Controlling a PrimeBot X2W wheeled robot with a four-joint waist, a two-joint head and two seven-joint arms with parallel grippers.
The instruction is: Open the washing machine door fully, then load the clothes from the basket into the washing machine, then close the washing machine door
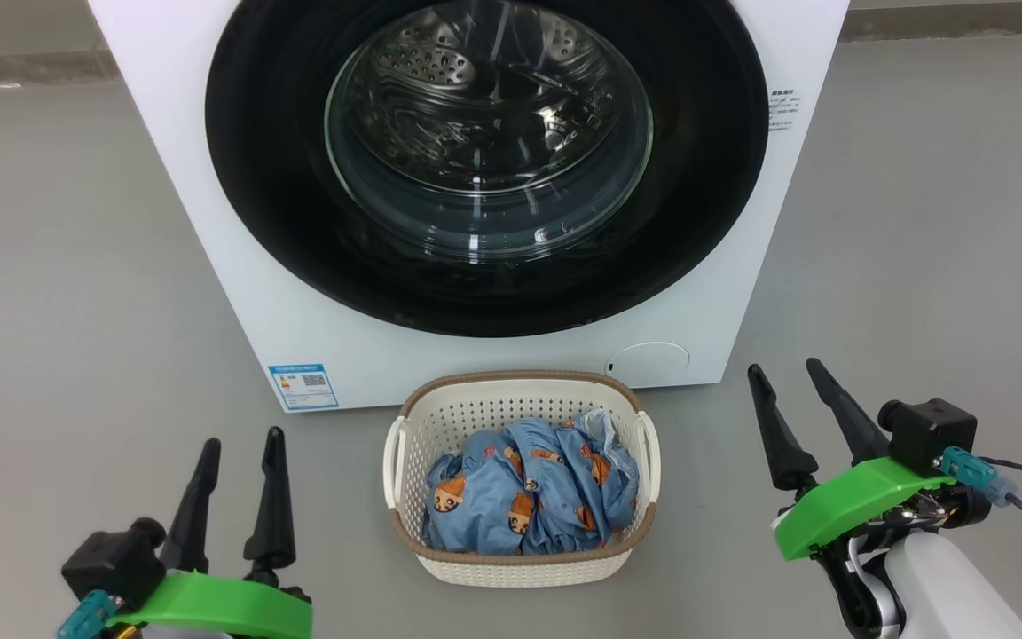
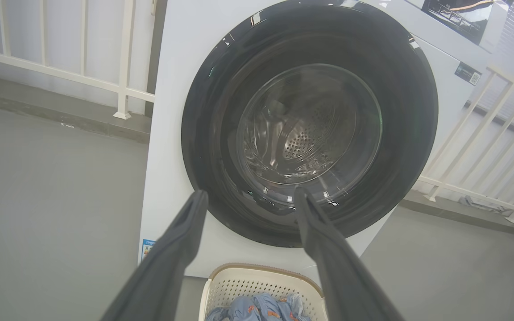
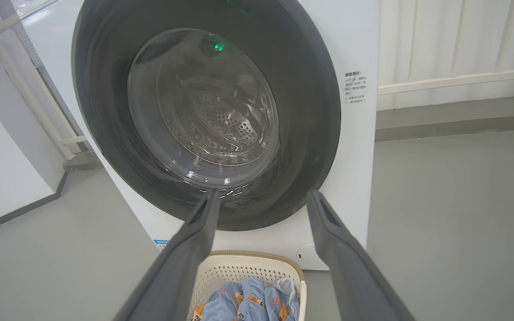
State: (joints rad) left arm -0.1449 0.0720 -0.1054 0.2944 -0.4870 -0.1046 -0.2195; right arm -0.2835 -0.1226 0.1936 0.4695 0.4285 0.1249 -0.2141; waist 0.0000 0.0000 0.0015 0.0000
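Facing a shut door, nothing yet in hand.

Closed flush on the white front-loading washing machine (image 1: 236, 311): a large round washing machine door (image 1: 486, 151), glossy black rim around a bulging clear glass bowl; probably stiff, latched and slick, so best hooked at the rim's edge, handle recess not made out. Just in front, a small cream perforated plastic basket (image 1: 520, 380) of soft, light blue cartoon-print clothes (image 1: 529, 488). At either side, left gripper (image 1: 243, 437) and right gripper (image 1: 784, 366), jaws spread, empty.

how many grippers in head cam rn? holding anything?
2. Left gripper is at lower left, right gripper at lower right, on either side of the basket on the floor. Both are open and empty. Nothing suggests a hidden one.
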